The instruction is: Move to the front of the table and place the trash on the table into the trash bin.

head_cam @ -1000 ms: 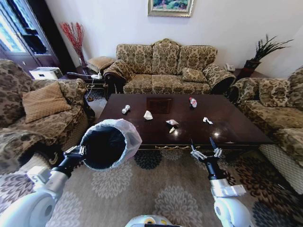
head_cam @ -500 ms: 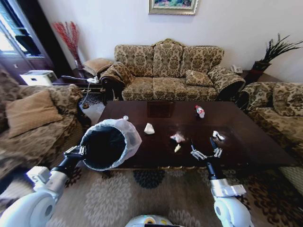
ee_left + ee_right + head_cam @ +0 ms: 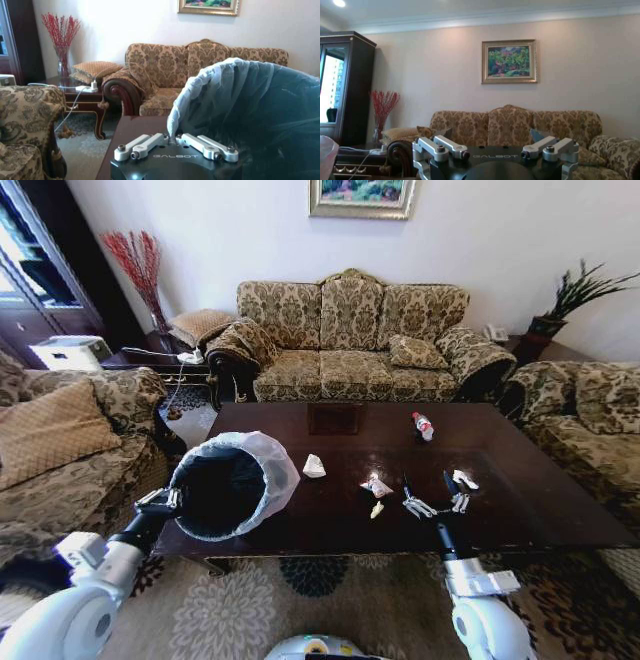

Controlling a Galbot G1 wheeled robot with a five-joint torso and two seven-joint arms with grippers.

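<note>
my left gripper (image 3: 170,500) is clamped on the rim of the one trash bin (image 3: 232,483), a black bin lined with a translucent white bag, tipped so its mouth faces me. i hold it over the near left corner of the table (image 3: 520,510); in the left wrist view the bag's edge is pinched between my jaws and the bin (image 3: 260,123) rises just beyond them.

my right gripper (image 3: 432,488) hangs over the near edge of the table with its jaws spread apart and nothing between them; the right wrist view shows the same wide gap (image 3: 494,148).

on the dark glossy top i count five bits of trash. one crumpled white paper wad (image 3: 314,467) lies just beside the bin. one wrapper (image 3: 377,486) and one small yellow scrap (image 3: 375,510) lie close together near the middle. a second white wad (image 3: 465,479) sits just beyond my right gripper. one clear bottle with a red label (image 3: 424,426) lies farther back, towards the three-seat sofa (image 3: 350,340).
</note>
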